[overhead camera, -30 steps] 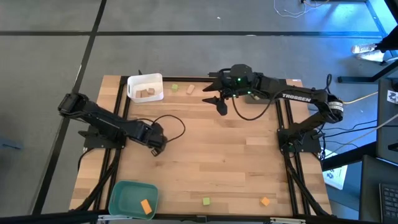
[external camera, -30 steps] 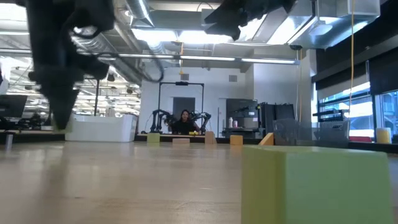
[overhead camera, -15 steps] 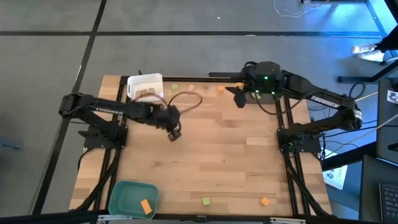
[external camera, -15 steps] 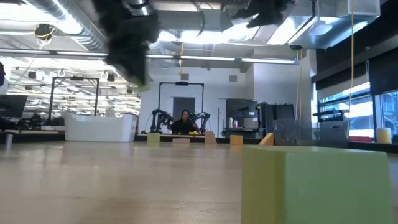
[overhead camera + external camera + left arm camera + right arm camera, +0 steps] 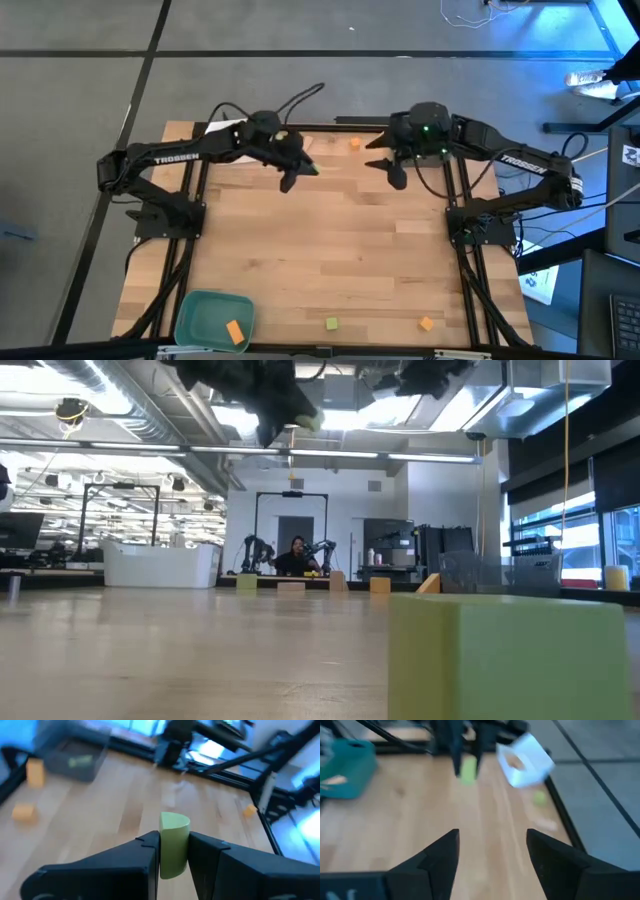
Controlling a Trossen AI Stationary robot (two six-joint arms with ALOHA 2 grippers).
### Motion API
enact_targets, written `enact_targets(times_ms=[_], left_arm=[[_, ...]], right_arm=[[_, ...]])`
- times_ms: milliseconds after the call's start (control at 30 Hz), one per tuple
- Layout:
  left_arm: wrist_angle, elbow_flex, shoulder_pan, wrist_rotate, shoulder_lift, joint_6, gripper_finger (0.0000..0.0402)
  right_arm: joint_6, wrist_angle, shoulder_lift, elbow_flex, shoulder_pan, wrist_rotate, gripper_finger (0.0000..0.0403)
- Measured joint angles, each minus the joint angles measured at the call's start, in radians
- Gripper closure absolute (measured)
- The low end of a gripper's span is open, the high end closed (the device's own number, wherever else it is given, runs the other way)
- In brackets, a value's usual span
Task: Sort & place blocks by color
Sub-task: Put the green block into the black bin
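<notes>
My left gripper [image 5: 298, 172] hangs above the table's far middle, shut on a light green block [image 5: 173, 840] with a rounded end. The held block also shows in the right wrist view [image 5: 468, 770]. My right gripper [image 5: 392, 172] hovers open to its right with nothing between its fingers [image 5: 440, 855]. On the wood near the far edge lie an orange block [image 5: 354, 143] and a tan block [image 5: 305, 143]. Near the front edge lie a green block [image 5: 331, 323] and an orange block [image 5: 427, 322]. Another orange block [image 5: 235, 331] lies in the teal tray [image 5: 200, 310]. My left gripper pinches the green block's two flat sides [image 5: 162, 851] between its two fingers. The block's rounded end sticks out past the fingertips. The fingers slant down from the table's far left. The block is lifted clear of the table [image 5: 308, 420].
The white tray [image 5: 525, 760] with tan blocks stands at the far left corner, partly under my left arm [image 5: 200, 155]. A grey tray [image 5: 70, 755] shows in the left wrist view. A big green block [image 5: 510, 655] sits close to the low camera. Bare wood spreads across the middle [image 5: 330, 250].
My left gripper has risen and swung from the table's left middle toward the far edge and the right, turning as it went, with the green block between its fingers. My right gripper has drawn back toward the table's right edge, still open.
</notes>
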Motion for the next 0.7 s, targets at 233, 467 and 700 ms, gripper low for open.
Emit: enact_targets(times_ms=[233, 467, 700], left_arm=[[0.104, 0.0, -0.049, 0.044, 0.0, 0.159, 0.0351], [0.131, 0.0, -0.037, 0.075, 0.0, 0.049, 0.0351], [0.35, 0.0, 0.015, 0.154, 0.0, -0.166, 0.0351]], right_arm=[[-0.045, 0.16, 0.079, 0.0, 0.006, -0.162, 0.0171], [-0.29, 0.25, 0.138, 0.0, 0.073, -0.16, 0.0171], [-0.425, 0.326, 0.155, 0.0, 0.151, 0.056, 0.0171]])
